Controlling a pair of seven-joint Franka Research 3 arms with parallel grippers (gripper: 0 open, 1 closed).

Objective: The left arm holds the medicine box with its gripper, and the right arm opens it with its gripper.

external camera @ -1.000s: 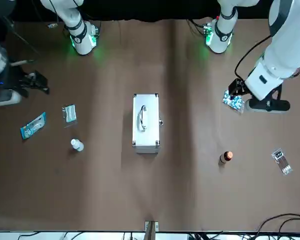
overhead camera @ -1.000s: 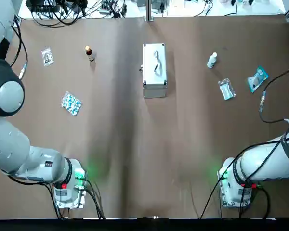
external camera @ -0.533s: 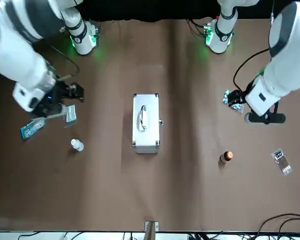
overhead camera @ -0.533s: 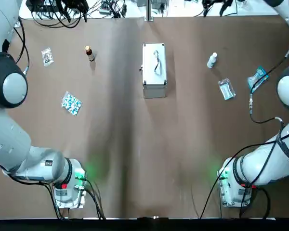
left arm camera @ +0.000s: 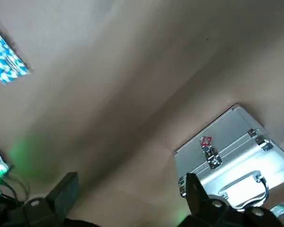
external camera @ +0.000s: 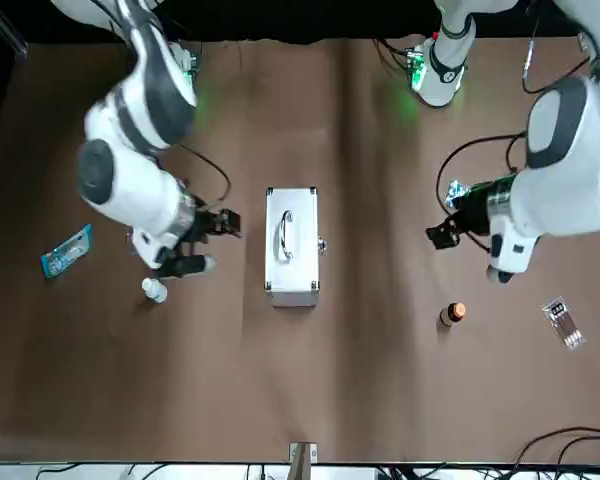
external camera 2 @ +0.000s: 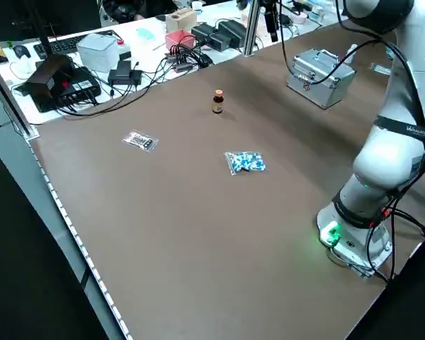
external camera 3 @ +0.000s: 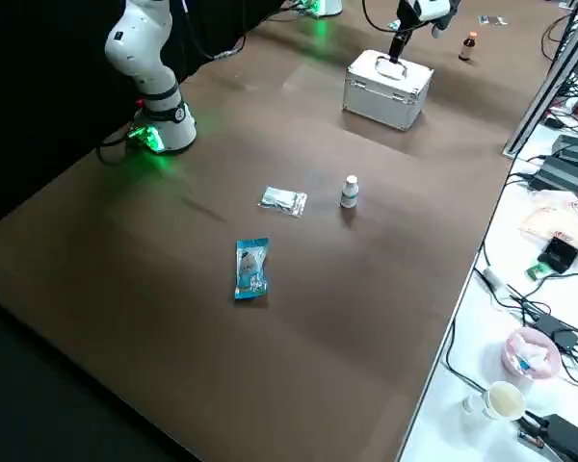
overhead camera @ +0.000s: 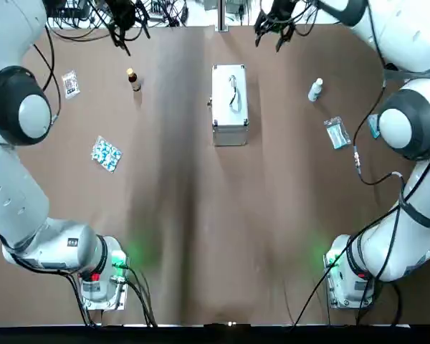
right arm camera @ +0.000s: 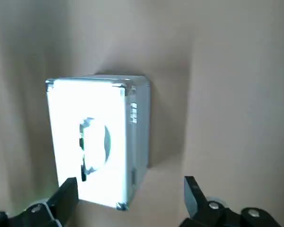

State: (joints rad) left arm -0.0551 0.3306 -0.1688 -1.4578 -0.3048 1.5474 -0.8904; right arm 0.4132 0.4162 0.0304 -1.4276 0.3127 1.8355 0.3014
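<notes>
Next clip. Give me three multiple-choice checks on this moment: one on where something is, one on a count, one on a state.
1. On which side of the box does the brown bottle stand?
A. The robot's left
B. The robot's right
C. On top of it

2. How many bottles are on the table?
A. One
B. Two
C. Four

3. The box is:
A. Open
B. Closed and clamped by one gripper
C. Closed and touched by neither gripper

Answers:
1 A: in the top view the brown bottle lies left of the box, on the left arm's side.
2 B: only the brown bottle and a white bottle show.
3 C: the lid is down, and the left gripper and right gripper, both open, hang clear of it.
</notes>
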